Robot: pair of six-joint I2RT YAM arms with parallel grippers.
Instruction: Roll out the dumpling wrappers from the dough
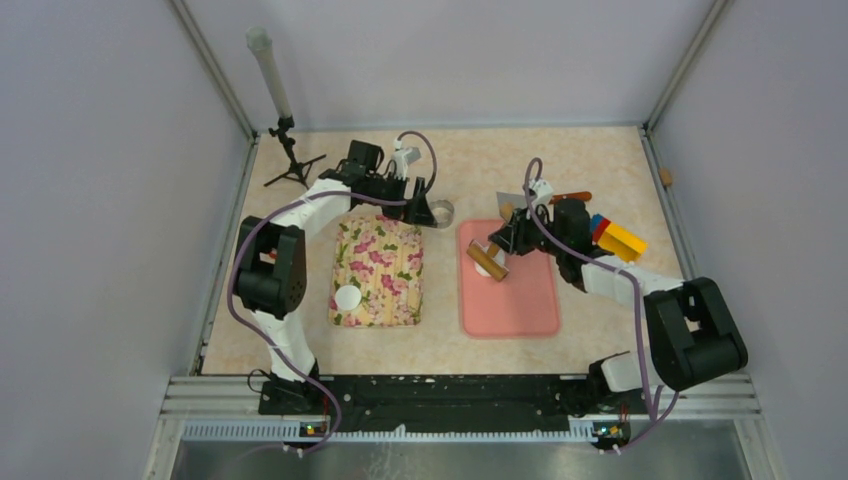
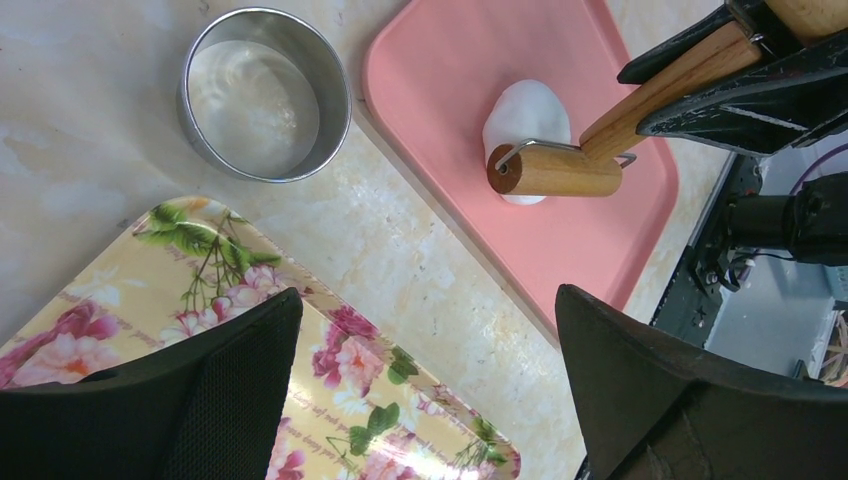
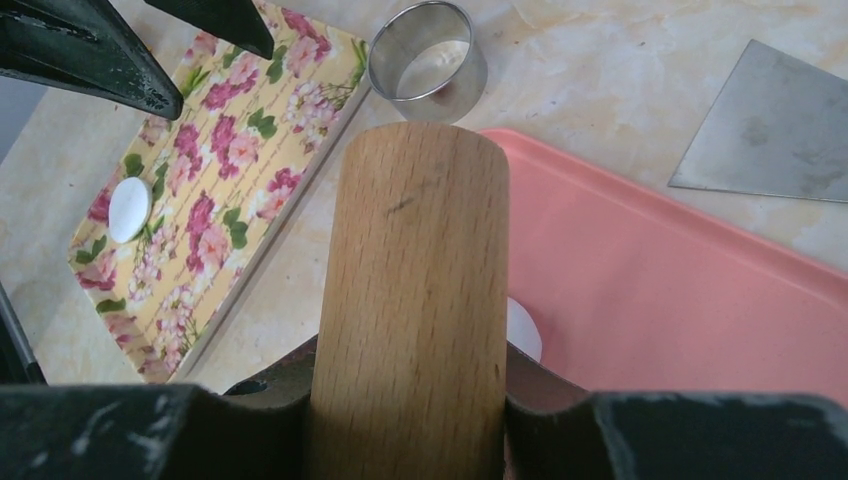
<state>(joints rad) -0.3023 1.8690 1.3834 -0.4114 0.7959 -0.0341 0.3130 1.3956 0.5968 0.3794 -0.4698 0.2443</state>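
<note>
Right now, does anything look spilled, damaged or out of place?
Nothing stands out. The dough lies on the pink board under the roller, one wrapper lies flat on the floral tray, and the ring cutter stands upright.

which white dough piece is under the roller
The dough on the pink board, with the wooden roller lying over its edge. The other white piece, a flat round wrapper, lies alone on the floral tray.

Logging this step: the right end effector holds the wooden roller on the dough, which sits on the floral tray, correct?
Wrong surface. The right end effector holds the wooden roller on the dough, but the dough sits on the pink board, not the floral tray, as the left wrist view shows.
</note>
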